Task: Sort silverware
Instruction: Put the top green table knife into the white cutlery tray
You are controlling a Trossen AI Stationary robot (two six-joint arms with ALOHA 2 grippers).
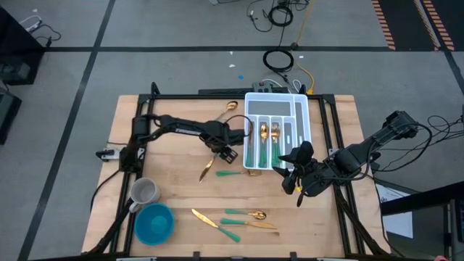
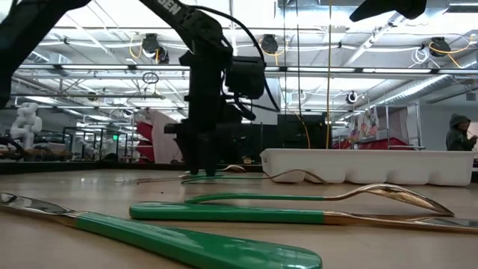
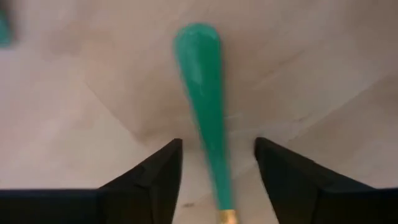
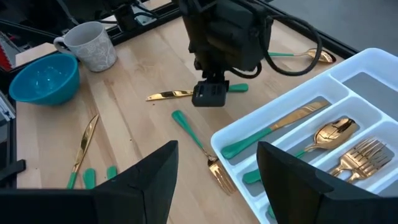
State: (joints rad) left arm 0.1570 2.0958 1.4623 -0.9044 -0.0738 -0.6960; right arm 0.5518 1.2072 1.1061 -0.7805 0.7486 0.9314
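the left gripper [image 1: 226,150] is hanging low over the middle of the wooden table [image 1: 174,196], its two dark fingers [image 3: 155,177] spread apart and straddling the teal handle of a knife [image 1: 209,165] without pressing on it; in the left wrist view that handle [image 3: 205,130] is running up between the fingers, gold just showing at its near end. the knife is lying flat on the wood, its gold blade pointing away from the white tray [image 1: 304,109]. just beside it a fork [image 1: 230,172] is lying with its gold head by the tray's near edge. the right gripper [image 1: 299,168] is hovering off the tray's near right corner, its fingers [image 4: 149,180] also held wide with nothing between them. inside the tray, a knife [image 4: 277,129], spoons and forks are sitting by kind in separate slots, heads toward the far end. another spoon [image 1: 229,109] is resting beyond the tray's left side, near the table's far edge. toward the near edge, three more pieces [image 1: 235,220] are lying close together, all with gold ends and teal handles. a grey mug [image 1: 145,191] and a blue bowl [image 1: 154,223] are standing at the near left corner, touching or nearly so. a person [image 2: 457,133] is standing in the room behind.
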